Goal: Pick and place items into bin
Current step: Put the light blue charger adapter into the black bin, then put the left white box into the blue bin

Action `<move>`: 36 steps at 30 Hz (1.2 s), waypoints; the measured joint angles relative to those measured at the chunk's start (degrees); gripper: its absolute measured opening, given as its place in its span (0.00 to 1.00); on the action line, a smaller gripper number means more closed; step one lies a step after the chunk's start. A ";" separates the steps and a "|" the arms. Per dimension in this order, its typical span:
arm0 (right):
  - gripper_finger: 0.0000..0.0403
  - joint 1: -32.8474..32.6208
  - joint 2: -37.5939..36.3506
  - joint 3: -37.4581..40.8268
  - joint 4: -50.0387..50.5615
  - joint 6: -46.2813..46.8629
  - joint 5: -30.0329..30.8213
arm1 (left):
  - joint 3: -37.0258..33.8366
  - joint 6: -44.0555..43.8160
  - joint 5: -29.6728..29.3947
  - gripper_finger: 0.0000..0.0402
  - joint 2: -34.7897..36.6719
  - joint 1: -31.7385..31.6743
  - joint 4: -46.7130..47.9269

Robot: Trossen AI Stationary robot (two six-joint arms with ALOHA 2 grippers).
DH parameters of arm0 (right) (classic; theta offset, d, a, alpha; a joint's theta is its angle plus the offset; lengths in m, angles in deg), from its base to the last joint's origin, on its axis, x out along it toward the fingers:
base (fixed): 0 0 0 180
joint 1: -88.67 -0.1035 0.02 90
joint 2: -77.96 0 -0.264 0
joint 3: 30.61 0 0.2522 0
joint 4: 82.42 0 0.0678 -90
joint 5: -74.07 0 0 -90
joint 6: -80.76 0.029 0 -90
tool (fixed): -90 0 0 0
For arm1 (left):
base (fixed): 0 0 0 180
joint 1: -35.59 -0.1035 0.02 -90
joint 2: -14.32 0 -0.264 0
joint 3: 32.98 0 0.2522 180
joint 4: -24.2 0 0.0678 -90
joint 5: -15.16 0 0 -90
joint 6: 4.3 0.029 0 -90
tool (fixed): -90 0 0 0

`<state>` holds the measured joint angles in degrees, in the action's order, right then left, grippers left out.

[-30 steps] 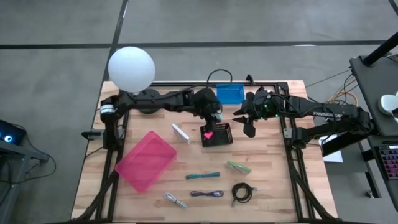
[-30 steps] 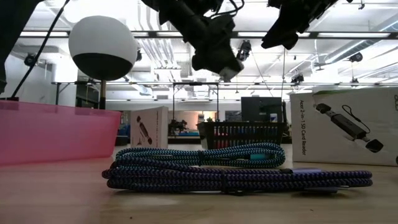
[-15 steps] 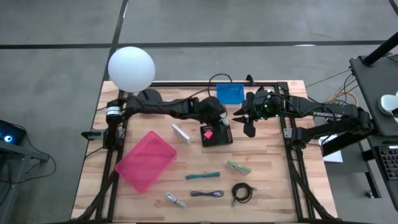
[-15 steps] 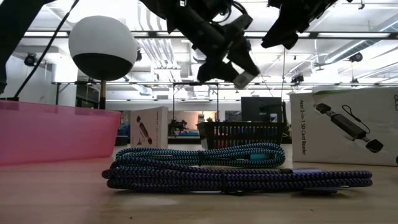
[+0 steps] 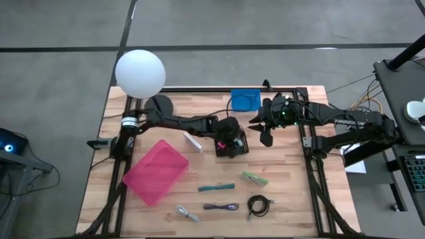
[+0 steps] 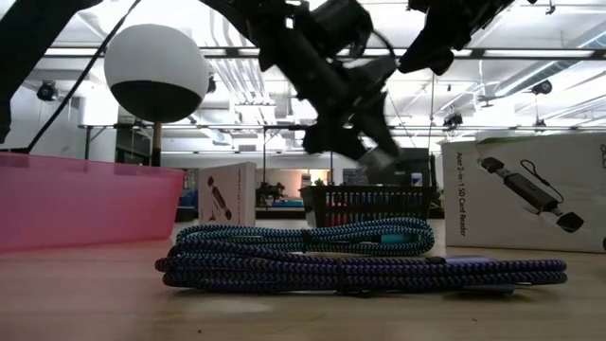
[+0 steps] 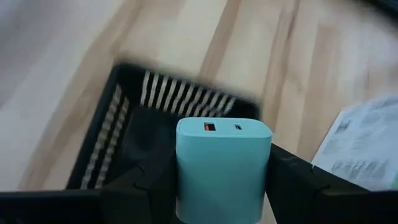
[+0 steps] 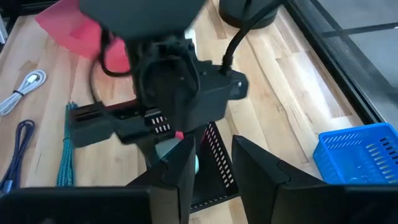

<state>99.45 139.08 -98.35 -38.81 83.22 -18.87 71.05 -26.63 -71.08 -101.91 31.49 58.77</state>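
Left gripper (image 5: 232, 136) is closed on the mint-green cube (image 7: 222, 167), one dark finger pressed to each side. The cube is smooth matte plastic with rounded corners; two small ports show on the face toward the wrist camera, one orange inside. It is slightly taller than wide, long axis running along the fingers, ported end pointing toward the wrist camera.

Directly beneath it sits the black bin (image 7: 130, 118), a slatted plastic basket with thin vertical ribs and a squared rim. In the high view the gripper hangs over the bin (image 5: 234, 147) near table centre, the cube just above the opening and not yet inside. A tiny pink cube (image 5: 222, 142) lies in the bin.

Against the picture half a second back, the left arm has swung down and toward the table's near side: it sat at the bin's far edge then, and is over the bin's middle now. The low view shows the gripper lower as well.

Just left of the bin lies the white box (image 5: 192, 141), on edge and slanted. Nearer the front edge: teal cable (image 5: 216, 188), pale green piece (image 5: 255, 178), purple cable (image 5: 220, 207), black cable (image 5: 257, 205) coiled in a loop, grey-white cable (image 5: 187, 213). The pink tray (image 5: 155, 171) is translucent and set diagonally.

Right gripper (image 5: 263, 129) hangs in the air right of the bin, fingers spread apart and empty, unchanged from earlier.
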 joint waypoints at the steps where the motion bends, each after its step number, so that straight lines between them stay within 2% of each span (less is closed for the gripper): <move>1: 0.24 0.01 0.00 0.00 -0.04 -0.06 0.02 | -0.29 -0.33 0.14 0.45 -0.11 0.02 -0.27; 17: 0.22 -0.01 0.00 0.00 0.00 0.12 0.00 | -2.15 -2.87 0.47 0.45 -0.96 0.15 -0.67; 24: 0.23 -0.01 0.02 0.00 0.00 0.12 0.00 | -2.22 -2.93 0.57 0.64 -0.96 0.15 -0.63; 36: 0.22 -0.01 0.02 0.00 0.00 -0.08 0.00 | -2.00 -2.73 0.64 0.67 0.47 0.13 -0.82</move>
<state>99.44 139.10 -98.35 -38.81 83.13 -18.87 69.05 -29.37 -70.43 -101.44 31.63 57.95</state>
